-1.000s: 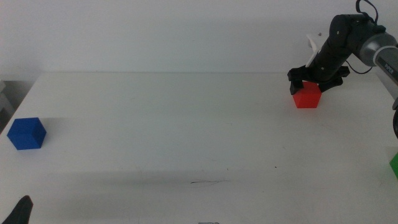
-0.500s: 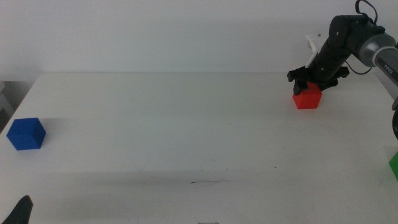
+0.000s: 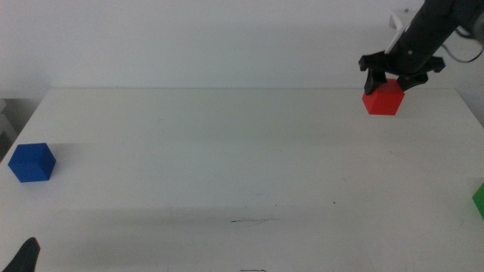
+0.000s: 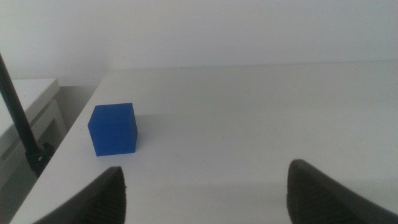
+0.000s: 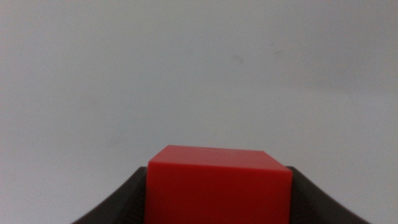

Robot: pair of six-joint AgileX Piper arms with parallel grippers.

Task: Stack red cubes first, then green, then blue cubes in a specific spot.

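Note:
My right gripper [image 3: 387, 78] is shut on the red cube [image 3: 383, 98] and holds it above the table's far right part; the right wrist view shows the red cube [image 5: 219, 183] filling the space between the jaws. The blue cube [image 3: 32, 162] sits near the left edge, also seen as a blue cube [image 4: 113, 129] ahead of my left gripper [image 4: 205, 186], which is open and waits high at the front left corner [image 3: 26, 257]. A sliver of the green cube [image 3: 479, 200] shows at the right edge. The spot's thin dark scribble [image 3: 253, 221] lies front centre.
The table's left edge [image 4: 68, 134] drops off beside the blue cube, with a dark pole [image 4: 22, 130] beyond it. The white wall [image 3: 227, 38] stands behind the table.
My right gripper has lifted the red cube off the table and carried it slightly up and to the right. The left arm and the other cubes have not moved.

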